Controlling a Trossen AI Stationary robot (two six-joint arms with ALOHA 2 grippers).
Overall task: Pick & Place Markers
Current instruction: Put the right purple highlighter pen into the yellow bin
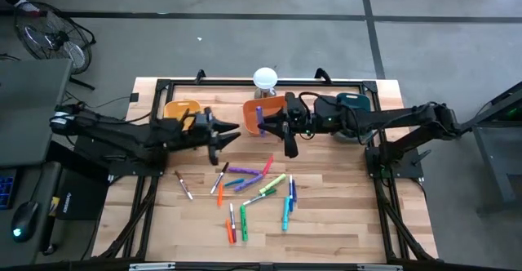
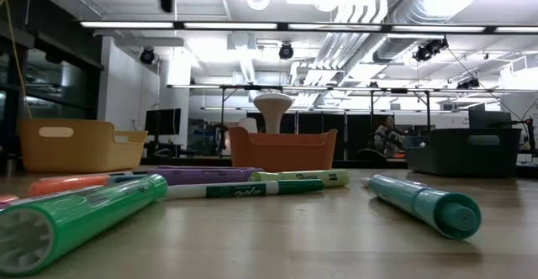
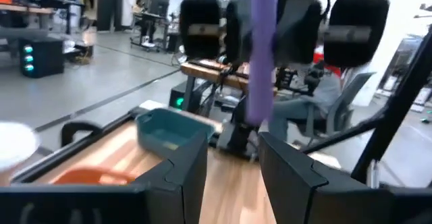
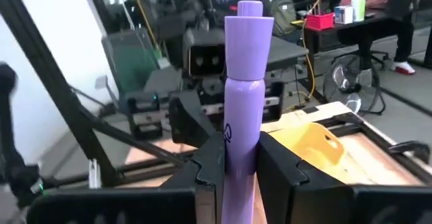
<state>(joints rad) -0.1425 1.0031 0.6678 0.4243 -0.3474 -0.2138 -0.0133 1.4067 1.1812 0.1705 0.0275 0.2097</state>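
Note:
Several markers [image 1: 253, 193] lie scattered flat on the wooden table, near the middle. In the low view a green one [image 2: 84, 216], a teal one [image 2: 424, 203] and a purple one [image 2: 202, 175] lie close by. My right gripper [image 1: 263, 126] hovers in front of the orange bin [image 1: 269, 108], shut on a purple marker [image 4: 246, 82]. My left gripper [image 1: 227, 134] is open and held above the table between the yellow bin [image 1: 181, 110] and the orange bin. It faces the right gripper, and the purple marker [image 3: 260, 55] stands just beyond its fingertips [image 3: 233, 177]. My right gripper pinches the purple marker's lower body [image 4: 239, 146] between its two fingers [image 4: 209, 170]. The fingers come level from the table's right and lie across the marker. The marker is lifted clear of the table and stands roughly upright, its cap end [image 4: 250, 11] up.
Three bins stand along the far edge: yellow [image 2: 76, 144], orange [image 2: 282, 149] and teal [image 1: 355, 106]. A white round-topped object [image 1: 265, 79] stands behind the orange bin. Bare wood [image 1: 342, 214] lies to the right of the marker pile and toward the near edge.

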